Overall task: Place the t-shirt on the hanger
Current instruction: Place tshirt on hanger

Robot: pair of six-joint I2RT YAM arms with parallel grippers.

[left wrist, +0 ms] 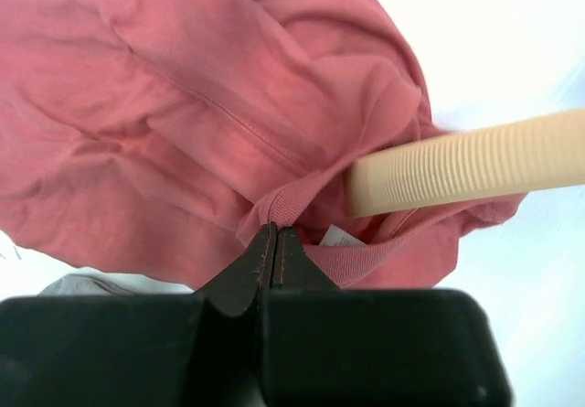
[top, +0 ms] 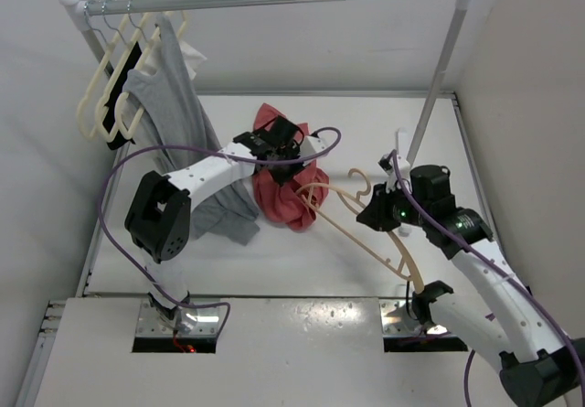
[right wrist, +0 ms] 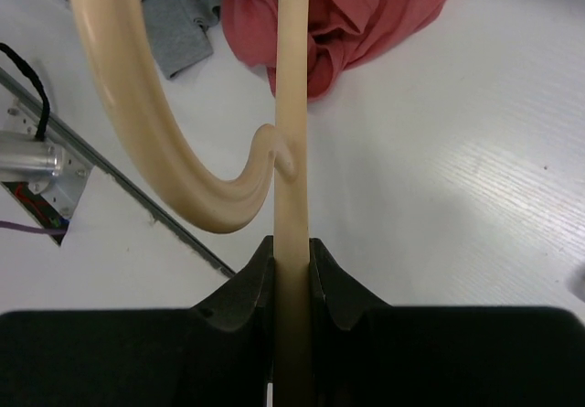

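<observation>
Hanger (left wrist: 466,160) end partly behind t-shirt (left wrist: 183,87) folds

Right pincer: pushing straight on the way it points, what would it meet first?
Probably the t-shirt: the right pincer, shut on the hanger, aims along that bar at the bunched cloth; how far off is unclear.

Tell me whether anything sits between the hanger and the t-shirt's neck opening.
Nothing separate visible. The ribbed end of the hanger meets the t-shirt beside the collar pinched by the left gripper; only the shirt's own bunched folds crowd it.
</observation>
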